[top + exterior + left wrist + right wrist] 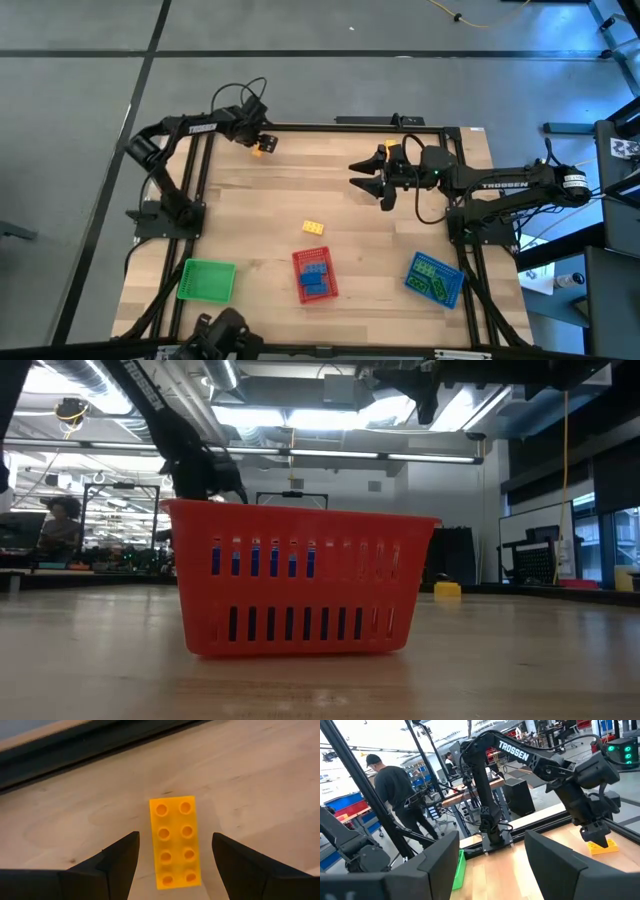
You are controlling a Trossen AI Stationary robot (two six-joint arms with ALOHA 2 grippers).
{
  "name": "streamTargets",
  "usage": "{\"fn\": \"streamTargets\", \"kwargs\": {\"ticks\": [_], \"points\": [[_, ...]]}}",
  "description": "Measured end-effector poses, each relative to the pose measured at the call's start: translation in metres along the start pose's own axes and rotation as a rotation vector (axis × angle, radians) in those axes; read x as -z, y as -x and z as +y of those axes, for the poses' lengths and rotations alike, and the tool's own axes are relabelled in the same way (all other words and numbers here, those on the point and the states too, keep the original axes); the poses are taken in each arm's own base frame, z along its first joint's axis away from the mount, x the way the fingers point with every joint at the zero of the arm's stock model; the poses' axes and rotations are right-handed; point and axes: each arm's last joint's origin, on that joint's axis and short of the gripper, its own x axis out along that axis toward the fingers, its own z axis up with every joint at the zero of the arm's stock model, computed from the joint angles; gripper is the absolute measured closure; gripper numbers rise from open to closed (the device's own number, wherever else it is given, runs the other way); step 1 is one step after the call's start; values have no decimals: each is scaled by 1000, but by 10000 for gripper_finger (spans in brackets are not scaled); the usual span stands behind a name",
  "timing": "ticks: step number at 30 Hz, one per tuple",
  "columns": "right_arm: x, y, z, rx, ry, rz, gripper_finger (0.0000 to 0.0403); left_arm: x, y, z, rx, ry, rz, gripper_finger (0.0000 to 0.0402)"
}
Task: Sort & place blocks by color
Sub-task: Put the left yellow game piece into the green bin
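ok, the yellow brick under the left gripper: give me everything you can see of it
The yellow brick is a glossy plastic two-by-four, eight round studs facing up, lying flat on the wooden table near its far left corner. It looks intact. The left gripper is over it, open, one dark finger on each long side with table showing between fingers and brick, so nothing but the table seems to touch it. In the right wrist view it sits just beneath the left arm's gripper, apart from the other bricks and the trays.
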Motion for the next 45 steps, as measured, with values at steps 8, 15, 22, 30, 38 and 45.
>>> {"fn": "streamTargets", "kwargs": {"ticks": [8, 15, 22, 30, 38, 45], "points": [[0, 0, 0, 0, 2, 1, 175, 1, -15, -1, 0, -5, 25, 160], [0, 0, 0, 0, 3, 2, 175, 5, -22, -2, -15, -17, 56, 164], [1, 0, 0, -1, 5, 6, 175, 7, -23, -1, -28, -20, 82, 222], [1, 0, 0, -1, 6, 7, 175, 9, -12, -4, 48, -26, 96, 273], [1, 0, 0, 1, 5, 10, 175, 0, 49, -25, 224, -74, -120, 273], [1, 0, 0, 1, 4, 12, 175, 17, 138, -73, 519, -220, -448, 273]]}}
